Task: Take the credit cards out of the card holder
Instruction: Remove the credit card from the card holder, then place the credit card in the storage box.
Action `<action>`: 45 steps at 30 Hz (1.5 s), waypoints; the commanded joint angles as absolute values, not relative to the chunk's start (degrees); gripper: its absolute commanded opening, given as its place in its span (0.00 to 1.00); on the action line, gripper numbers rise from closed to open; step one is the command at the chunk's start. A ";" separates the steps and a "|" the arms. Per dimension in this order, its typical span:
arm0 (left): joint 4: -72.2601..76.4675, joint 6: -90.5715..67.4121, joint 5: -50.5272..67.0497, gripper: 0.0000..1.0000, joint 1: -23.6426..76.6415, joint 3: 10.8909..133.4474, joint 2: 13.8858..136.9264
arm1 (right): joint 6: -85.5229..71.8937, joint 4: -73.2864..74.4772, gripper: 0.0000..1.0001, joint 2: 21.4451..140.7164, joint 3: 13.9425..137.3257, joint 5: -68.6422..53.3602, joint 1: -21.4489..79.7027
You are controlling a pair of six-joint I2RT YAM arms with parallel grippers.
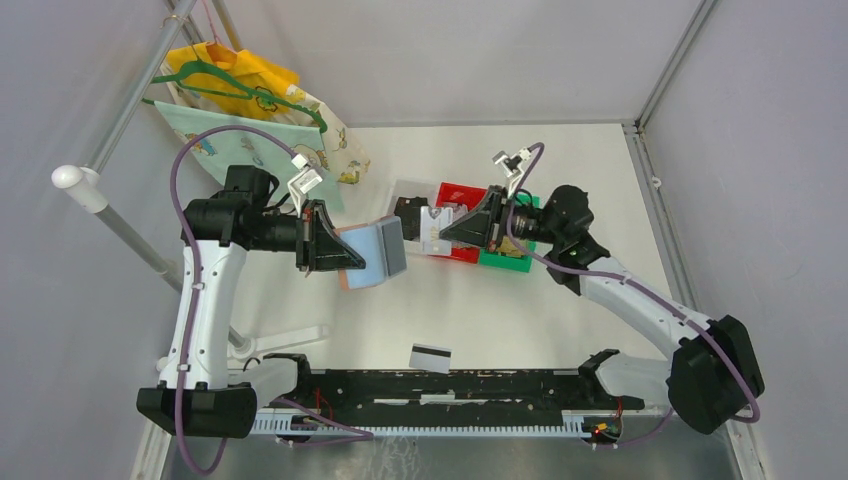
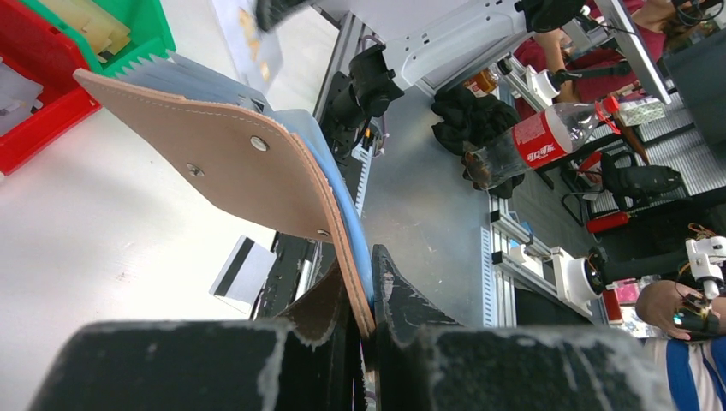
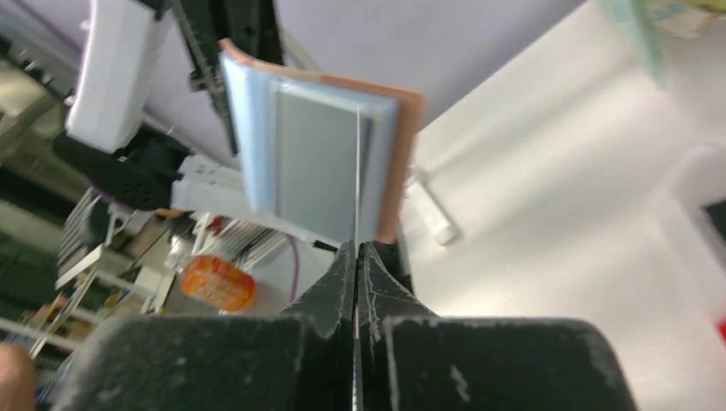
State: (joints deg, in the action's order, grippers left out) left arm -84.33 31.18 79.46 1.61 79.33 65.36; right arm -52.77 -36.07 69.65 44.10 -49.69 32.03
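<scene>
My left gripper is shut on the edge of the reddish-brown card holder and holds it open above the table, its light blue pockets facing right. The holder also shows in the right wrist view. My right gripper is shut on a thin pale card, seen edge-on in its wrist view, just right of the holder and apart from it. A white card with a black stripe lies on the table near the front rail.
A red bin and a green bin stand behind the right gripper. A hanger with colourful bags hangs at the back left. A black rail runs along the front edge.
</scene>
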 commanded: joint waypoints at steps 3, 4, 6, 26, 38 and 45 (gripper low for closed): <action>-83.94 31.95 80.04 0.02 1.38 82.91 63.76 | -38.18 -13.37 0.00 67.39 46.71 -44.78 24.79; -83.94 32.15 79.99 0.02 1.38 83.02 63.54 | -36.49 -10.32 0.00 68.22 47.44 -43.19 23.90; -83.98 32.62 79.98 0.02 1.41 83.18 63.27 | -33.52 -5.51 0.00 70.70 49.08 -38.81 23.13; -83.94 33.65 81.11 0.02 1.41 84.15 62.59 | -32.73 7.42 0.00 101.36 69.07 -11.12 25.38; -83.85 33.92 81.03 0.02 1.40 84.44 61.77 | -36.54 8.61 0.00 106.03 73.08 -6.57 29.36; -83.85 33.79 81.58 0.02 1.35 84.56 61.28 | -34.59 11.68 0.16 106.08 75.06 -2.60 30.07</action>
